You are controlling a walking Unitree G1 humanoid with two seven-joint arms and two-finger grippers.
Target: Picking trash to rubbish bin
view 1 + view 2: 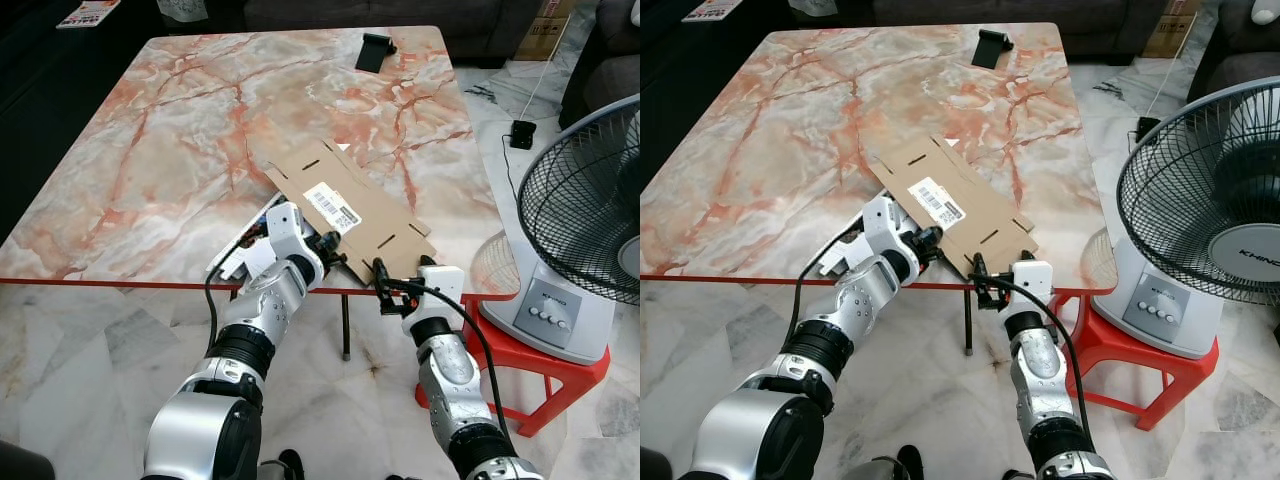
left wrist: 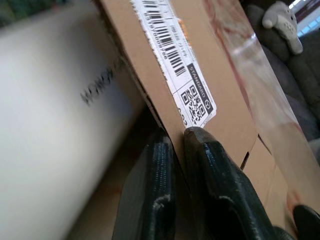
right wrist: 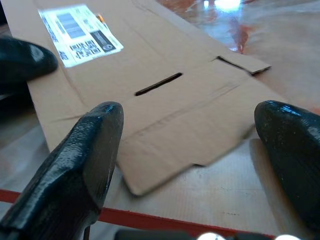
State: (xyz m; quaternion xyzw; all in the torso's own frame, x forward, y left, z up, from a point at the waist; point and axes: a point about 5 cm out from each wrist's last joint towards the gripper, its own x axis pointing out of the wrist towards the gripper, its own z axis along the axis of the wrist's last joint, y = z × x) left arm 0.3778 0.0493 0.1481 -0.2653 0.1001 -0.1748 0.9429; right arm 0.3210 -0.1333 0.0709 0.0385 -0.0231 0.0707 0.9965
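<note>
**Two tools on one flat cardboard**

One flattened cardboard lies on the marble table, long axis running diagonally: far end toward the table's middle, near end at the red front edge w/ a corner about at the rim. Label faces up, nearer the left arm's side.

Left tool is pinched on the cardboard's long side edge just by the label; in the left wrist view its fingers sit nearly closed, one above and one below the sheet. So it has hold.

Right tool sits at the table's front edge, straight before the cardboard's near end, spread wide and holding nothing; in the right wrist view its fingers straddle that end.

Judgement: cardboard lies dead ahead of the right tool, pointing lengthways at it, so a short push fwd and a close should do. Left arm is nearer the sheet's middle, right nearer its tip. No bin in sight.
</note>
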